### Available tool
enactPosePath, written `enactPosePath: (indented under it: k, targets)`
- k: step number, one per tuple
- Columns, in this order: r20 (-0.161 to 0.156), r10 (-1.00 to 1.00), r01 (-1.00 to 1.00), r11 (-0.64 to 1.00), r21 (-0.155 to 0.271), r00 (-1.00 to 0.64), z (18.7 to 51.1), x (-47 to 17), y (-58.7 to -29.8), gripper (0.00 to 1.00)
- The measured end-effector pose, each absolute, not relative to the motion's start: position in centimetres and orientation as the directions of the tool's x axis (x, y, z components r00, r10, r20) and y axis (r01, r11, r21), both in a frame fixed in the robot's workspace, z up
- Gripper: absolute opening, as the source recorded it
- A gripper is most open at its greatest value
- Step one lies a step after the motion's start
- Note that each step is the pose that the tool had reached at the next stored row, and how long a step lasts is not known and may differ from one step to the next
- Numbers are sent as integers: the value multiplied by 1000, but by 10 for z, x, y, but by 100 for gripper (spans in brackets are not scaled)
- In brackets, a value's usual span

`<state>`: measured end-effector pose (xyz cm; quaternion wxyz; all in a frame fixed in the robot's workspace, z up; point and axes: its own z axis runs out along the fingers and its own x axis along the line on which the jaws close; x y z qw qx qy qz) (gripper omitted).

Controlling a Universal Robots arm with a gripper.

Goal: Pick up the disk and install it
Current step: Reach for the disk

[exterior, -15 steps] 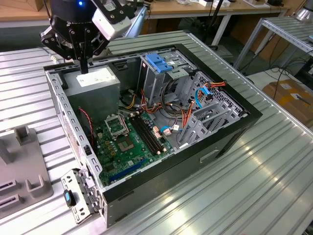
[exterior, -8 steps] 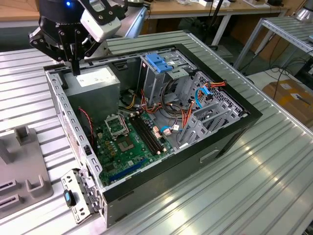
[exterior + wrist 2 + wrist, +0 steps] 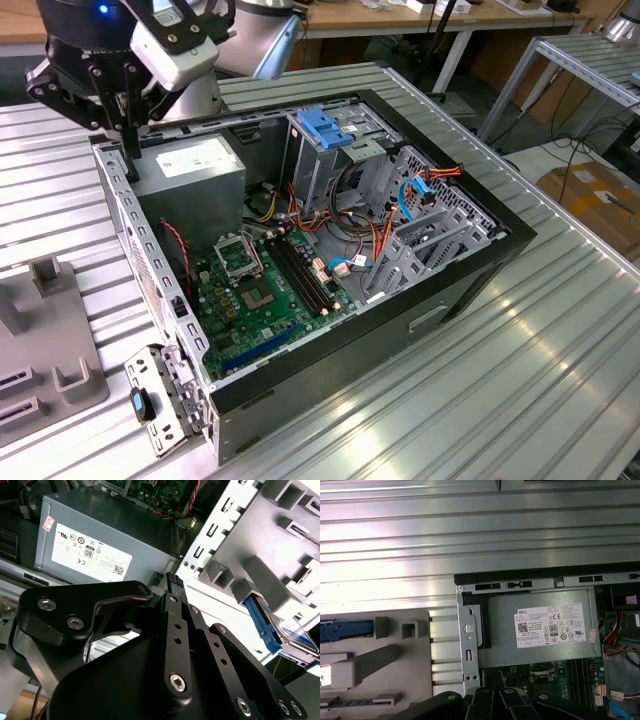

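Black linkage of the gripper (image 3: 172, 580) crowds both wrist views, its fingers (image 3: 175, 610) pressed together with nothing between them. Just below the fingertips sits the grey power supply (image 3: 95, 545), in a corner of the open computer case (image 3: 450, 290), so the gripper hangs over the chassis and not over the pickup spot. Beyond the case wall, well apart from the fingers, the disk (image 3: 345, 629) lies seated in a grey holder (image 3: 395, 655), probably so it sits square for a grasp. By my judgement the pickup is not yet done.
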<state>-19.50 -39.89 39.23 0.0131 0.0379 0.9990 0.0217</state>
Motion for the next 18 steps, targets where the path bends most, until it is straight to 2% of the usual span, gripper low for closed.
enactPosePath:
  k: [18]
  targets:
    - [-24, 76, 75, 996, 44, -997, 392, -211, -399, 11]
